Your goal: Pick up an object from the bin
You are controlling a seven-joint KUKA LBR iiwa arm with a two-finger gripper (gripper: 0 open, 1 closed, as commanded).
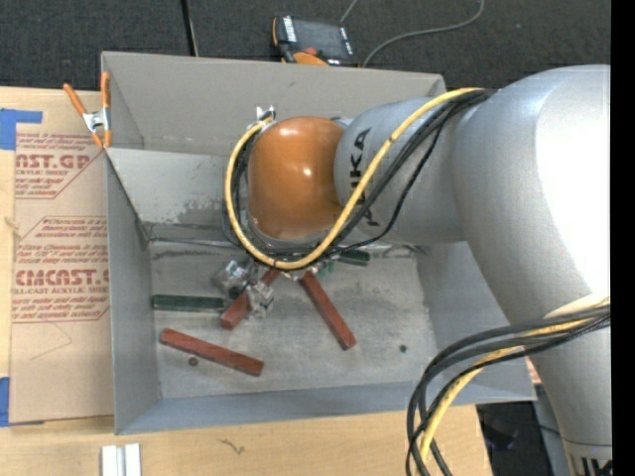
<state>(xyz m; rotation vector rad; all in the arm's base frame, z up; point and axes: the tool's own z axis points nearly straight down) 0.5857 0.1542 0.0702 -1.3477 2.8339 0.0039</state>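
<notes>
Reddish-brown short block (pixel 235 312) lay on the bin (pixel 129 266) floor, left of centre, at the tip of the gripper (pixel 253 288), positioned low there presumably to take it. Whether the tool stood wide or narrow could not be determined.

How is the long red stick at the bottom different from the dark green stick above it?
The red stick is reddish brown, the green stick dark green. The red stick looks longer and slants; the green stick lies level. Both are long bars lying flat.
</notes>
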